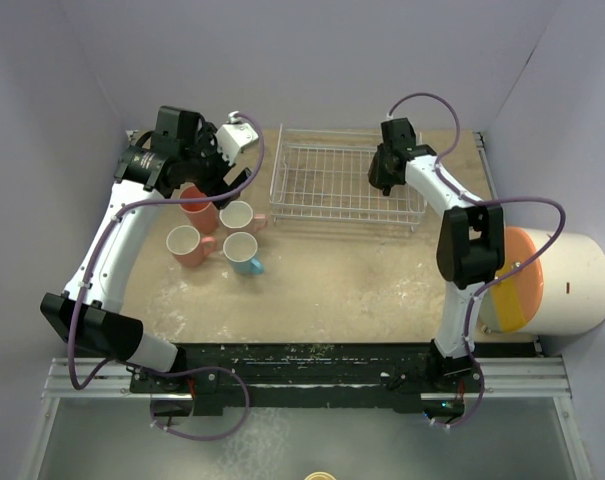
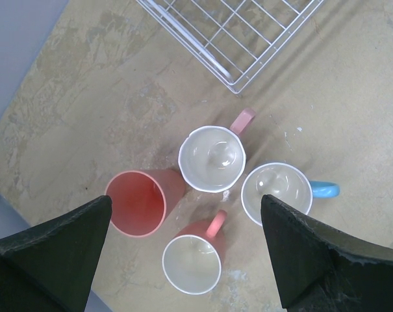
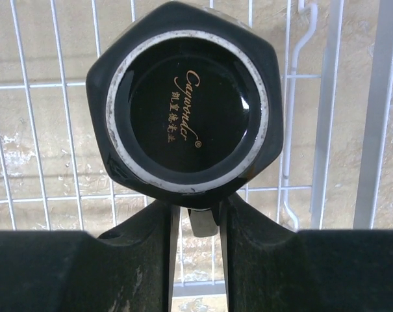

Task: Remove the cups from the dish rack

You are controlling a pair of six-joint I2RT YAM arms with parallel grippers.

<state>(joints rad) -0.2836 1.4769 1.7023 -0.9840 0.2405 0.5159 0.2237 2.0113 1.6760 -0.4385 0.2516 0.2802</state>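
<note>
Black and glossy, the upturned base of the black mug [image 3: 183,97] fills the right wrist view, ringed by a bare pale foot. It carries a gold script word that starts "Cay" and cannot be read surely past that, a small ® mark and a row of Chinese characters too fine to read. The right gripper [image 3: 197,218] has its jaws drawn close on a grey piece at the mug's lower edge, seemingly the handle, still closing on it. Behind the mug lie the white wires of the rack [image 3: 332,97], and under them the table [image 1: 362,280], a tan board, mottled and scuffed with white. The left gripper [image 2: 184,203] hangs with its jaws spread wide and holds nothing. Below it a pink cup, a pink mug, a white mug with a pink handle and the blue mug [image 2: 277,192] stand clustered mouth-up on the table, left of the rack and apart from it. Pale lilac walls close in the table.
</note>
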